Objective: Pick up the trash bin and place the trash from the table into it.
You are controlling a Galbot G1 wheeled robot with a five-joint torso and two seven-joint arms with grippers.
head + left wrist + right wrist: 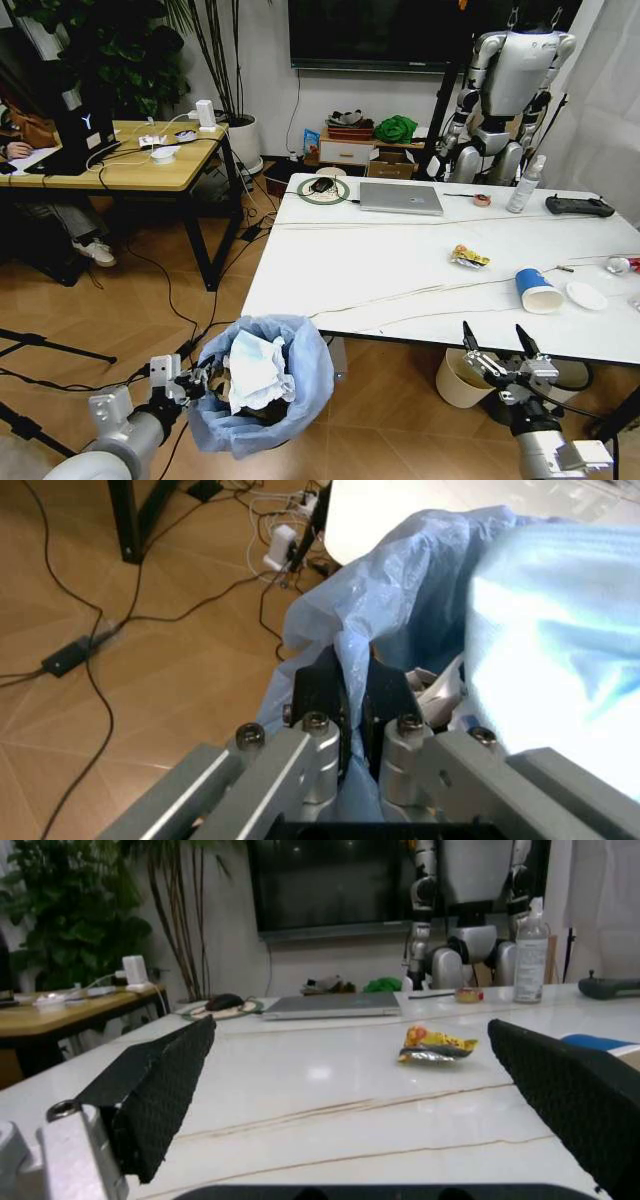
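Gripping the puffed blue liner at the left rim, the left hand [190, 383] holds the bin [262, 385] in the air beside the near left corner of the counter [400, 270]; in the left wrist view its 2 black fingers [322, 694] are closed with a fold of the plastic pinched between them. The dark body of the bin is almost wholly hidden under the bag, and crumpled white paper [256, 372] shows inside along with darker scraps too jumbled to tell apart.

The right hand [500, 345] hangs wide open and empty just off the counter's near edge, its fingers pointing toward the litter. On the counter's right part lie a yellow wrapper [469, 257], a blue paper cup [537, 290] tipped on its side and, just beside it, a white lid [585, 295]. In the right wrist view the cup is mostly hidden behind 1 finger. At the far right edge a small reddish item is cut off and cannot be made out. Farther back sit a laptop [400, 197] and a clear bottle [524, 186]
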